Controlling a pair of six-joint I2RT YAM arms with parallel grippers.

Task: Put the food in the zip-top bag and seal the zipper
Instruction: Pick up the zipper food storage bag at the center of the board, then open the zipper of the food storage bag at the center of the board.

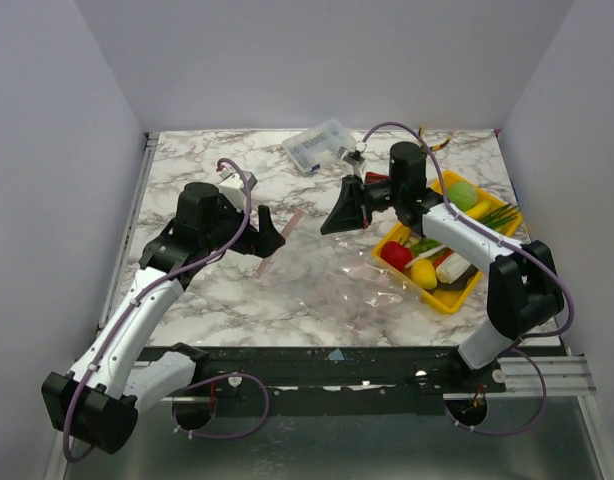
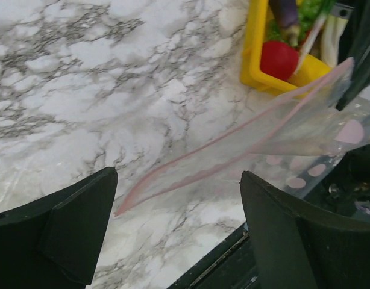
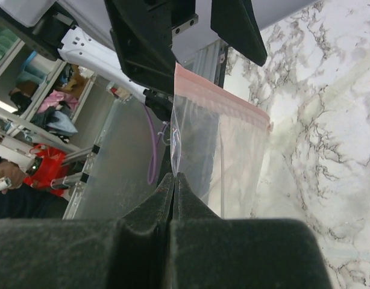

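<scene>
Right gripper (image 3: 174,178): jaws together, clamped on the side edge of the zip-top bag (image 3: 228,158), w/ the clear film pinched btwn the pads well away from the zipper (image 3: 221,96). That end of the bag is lifted off the table (image 1: 187,170). The pink strip runs crosswise in front of the left gripper (image 2: 179,208). Left gripper: jaws wide apart, gripping nothing. In the left wrist view the free end of the zipper sits in the gap btwn the two fingers (image 2: 76,232), and as far as can be seen it touches neither. Can't tell whether the mouth is pressed shut along its length. In the top view the rest of the bag trails down onto the marble as crumpled clear film, just beside the near-left side of the yellow tray (image 1: 447,305). All food is in the tray, none in the bag: red tomato (image 1: 395,253) at the near-left end, a yellow piece (image 1: 423,272) just beside it, and a green ball (image 1: 463,195) toward the far end. The left wrist view also shows a green onion (image 2: 314,36) and a purple eggplant (image 2: 284,12) at the top of the frame. A clear compartment box (image 1: 317,145) sits at the far edge of the table, well apart from the bag. Both arms reach in toward the table centre, grippers near each other w/ the strip btwn them.
</scene>
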